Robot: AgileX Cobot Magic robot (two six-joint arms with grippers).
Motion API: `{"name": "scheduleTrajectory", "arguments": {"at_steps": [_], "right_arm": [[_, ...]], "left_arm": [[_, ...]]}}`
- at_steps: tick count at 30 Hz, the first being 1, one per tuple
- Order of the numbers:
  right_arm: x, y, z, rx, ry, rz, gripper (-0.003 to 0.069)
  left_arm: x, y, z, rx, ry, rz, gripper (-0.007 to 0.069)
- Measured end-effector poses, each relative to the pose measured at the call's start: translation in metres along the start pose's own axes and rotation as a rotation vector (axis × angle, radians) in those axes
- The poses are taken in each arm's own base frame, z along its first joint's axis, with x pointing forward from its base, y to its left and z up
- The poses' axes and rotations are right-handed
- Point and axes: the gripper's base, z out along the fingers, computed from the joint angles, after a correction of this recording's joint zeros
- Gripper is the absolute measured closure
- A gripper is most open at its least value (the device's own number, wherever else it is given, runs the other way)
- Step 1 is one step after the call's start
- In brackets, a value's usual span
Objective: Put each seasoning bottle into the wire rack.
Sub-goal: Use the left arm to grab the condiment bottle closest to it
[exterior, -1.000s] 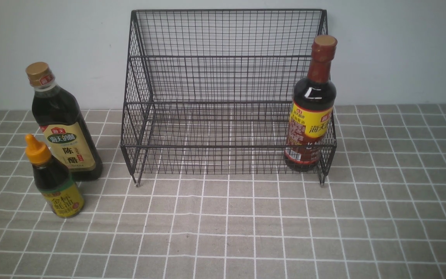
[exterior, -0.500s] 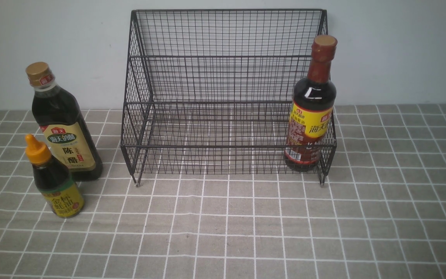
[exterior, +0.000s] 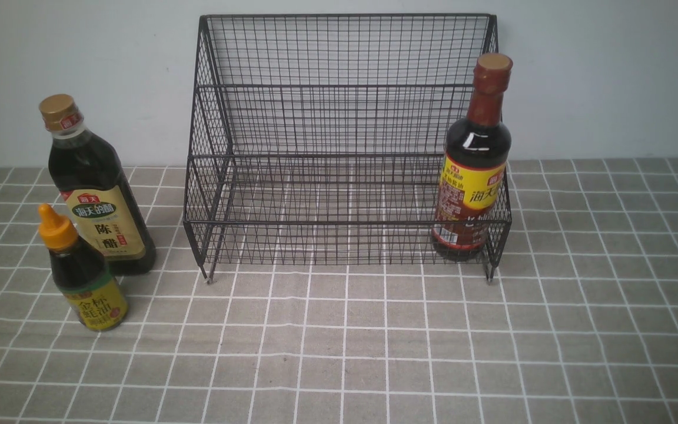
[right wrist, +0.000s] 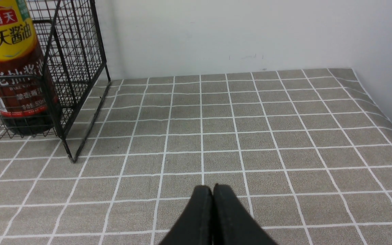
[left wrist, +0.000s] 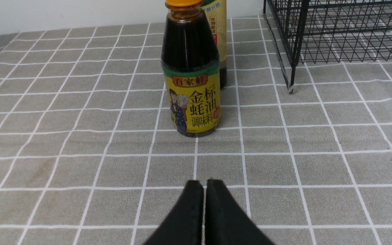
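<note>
The black wire rack stands against the back wall. Inside its lower tier, at the right end, a tall brown-necked bottle with a yellow-red label stands upright, and the right wrist view shows that bottle behind the mesh. Left of the rack, on the cloth, stand a tall gold-capped bottle and, in front of it, a small orange-nozzled bottle. My left gripper is shut and empty, short of the small bottle. My right gripper is shut and empty over bare cloth, to the rack's right.
A grey checked cloth covers the table. A pale wall runs along the back, and another wall closes the right side in the right wrist view. One rack foot stands near the small bottle.
</note>
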Motion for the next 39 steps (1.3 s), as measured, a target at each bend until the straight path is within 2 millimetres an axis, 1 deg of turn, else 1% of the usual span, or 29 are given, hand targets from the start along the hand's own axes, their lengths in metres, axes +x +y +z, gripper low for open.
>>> {"name": "scheduleTrajectory", "arguments": {"at_steps": [2,4,5,7,9,12,13,16,18,20,21,23,24,25,26,27,28,30,31,32,33,35,36,37,38,39], "right_arm": [[0.000,0.000,0.000,0.000,0.000,0.000,0.0672],[0.000,0.000,0.000,0.000,0.000,0.000,0.0672],[0.000,0.000,0.000,0.000,0.000,0.000,0.0672],[0.000,0.000,0.000,0.000,0.000,0.000,0.0672],[0.000,0.000,0.000,0.000,0.000,0.000,0.0672],[0.000,0.000,0.000,0.000,0.000,0.000,0.0672],[0.000,0.000,0.000,0.000,0.000,0.000,0.0672],[0.000,0.000,0.000,0.000,0.000,0.000,0.0672],[0.000,0.000,0.000,0.000,0.000,0.000,0.0672],[0.000,0.000,0.000,0.000,0.000,0.000,0.0672],[0.000,0.000,0.000,0.000,0.000,0.000,0.0672],[0.000,0.000,0.000,0.000,0.000,0.000,0.0672],[0.000,0.000,0.000,0.000,0.000,0.000,0.0672],[0.000,0.000,0.000,0.000,0.000,0.000,0.0672],[0.000,0.000,0.000,0.000,0.000,0.000,0.0673],[0.000,0.000,0.000,0.000,0.000,0.000,0.0673],[0.000,0.000,0.000,0.000,0.000,0.000,0.0673],[0.000,0.000,0.000,0.000,0.000,0.000,0.0673],[0.000,0.000,0.000,0.000,0.000,0.000,0.0673],[0.000,0.000,0.000,0.000,0.000,0.000,0.0673],[0.000,0.000,0.000,0.000,0.000,0.000,0.0673],[0.000,0.000,0.000,0.000,0.000,0.000,0.0673],[0.000,0.000,0.000,0.000,0.000,0.000,0.0673],[0.000,0.000,0.000,0.000,0.000,0.000,0.0673],[0.000,0.000,0.000,0.000,0.000,0.000,0.0673],[0.000,0.000,0.000,0.000,0.000,0.000,0.0673]], "left_arm": [[0.000,0.000,0.000,0.000,-0.004,-0.003,0.0631],[-0.003,-0.001,0.000,0.013,-0.041,-0.065,0.0631],[-0.007,-0.002,0.000,0.026,-0.088,-0.125,0.0631],[-0.012,-0.002,0.000,0.039,-0.136,-0.194,0.0631],[-0.020,-0.003,-0.002,0.066,-0.221,-0.333,0.0631],[-0.027,-0.001,-0.004,0.087,-0.305,-0.456,0.0631],[-0.029,-0.001,-0.004,0.089,-0.325,-0.476,0.0631],[-0.043,0.005,-0.011,0.082,-0.502,-0.536,0.0631],[-0.056,0.005,-0.018,0.094,-0.529,-0.532,0.0631],[-0.073,0.003,-0.026,0.109,-0.503,-0.494,0.0631],[-0.077,0.002,-0.027,0.111,-0.488,-0.479,0.0631],[-0.099,-0.001,-0.029,0.112,-0.338,-0.383,0.0631],[-0.108,-0.003,-0.027,0.115,-0.241,-0.353,0.0631],[-0.113,-0.004,-0.027,0.118,-0.189,-0.337,0.0631],[-0.124,-0.006,-0.018,0.122,-0.006,-0.314,0.0631],[-0.131,-0.007,-0.015,0.127,0.106,-0.300,0.0631],[-0.137,-0.008,-0.005,0.129,0.251,-0.289,0.0631],[-0.153,-0.010,0.010,0.138,0.473,-0.260,0.0631],[-0.158,-0.010,0.017,0.139,0.536,-0.239,0.0631],[-0.160,-0.009,0.019,0.139,0.550,-0.234,0.0631],[-0.171,-0.007,0.035,0.128,0.634,-0.186,0.0631],[-0.184,-0.003,0.057,0.098,0.706,-0.135,0.0631],[-0.188,-0.003,0.058,0.096,0.707,-0.130,0.0631],[-0.197,0.000,0.077,0.078,0.766,-0.098,0.0631],[-0.201,0.000,0.078,0.077,0.768,-0.095,0.0631],[-0.205,0.002,0.090,0.067,0.812,-0.082,0.0631]]}}
